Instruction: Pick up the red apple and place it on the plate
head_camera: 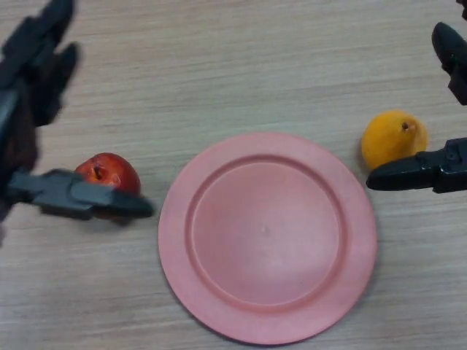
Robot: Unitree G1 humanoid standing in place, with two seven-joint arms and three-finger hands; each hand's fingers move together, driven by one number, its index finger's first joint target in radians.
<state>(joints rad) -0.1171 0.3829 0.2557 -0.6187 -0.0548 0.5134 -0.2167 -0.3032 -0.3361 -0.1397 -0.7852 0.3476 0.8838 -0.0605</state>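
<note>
While the red apple (109, 173) lay on the wooden table (241, 73) at the left of the frame, a little below mid-height, the left hand (44, 109) was spread over it with its fingers straight and apart. One dark digit (87, 198) reached across the lower front of the apple from the left edge, covering its bottom part, and its tip ended just right of the fruit, short of the plate. The other fingers (44, 44) rose toward the upper left corner, well above the apple and not touching it. In the view, the apple lay between these two parts of the hand, its stem dimple facing up. Whether the lower digit actually touched the apple's skin could not be told.

Just to the right of the apple, filling the centre and lower middle of the frame, lay the pink round plate (175, 219). Nothing rested on it. Its left rim stood near the apple and, in the view, near the tip of the lower digit, but apart from both.

At the right of the frame, beside the plate's upper right rim, sat an orange fruit (390, 138). The right hand (427, 173) showed at the right edge, fingers apart and straight: one digit passed well above the lower side of the orange fruit, another showed in the upper right corner, clear of it.
</note>
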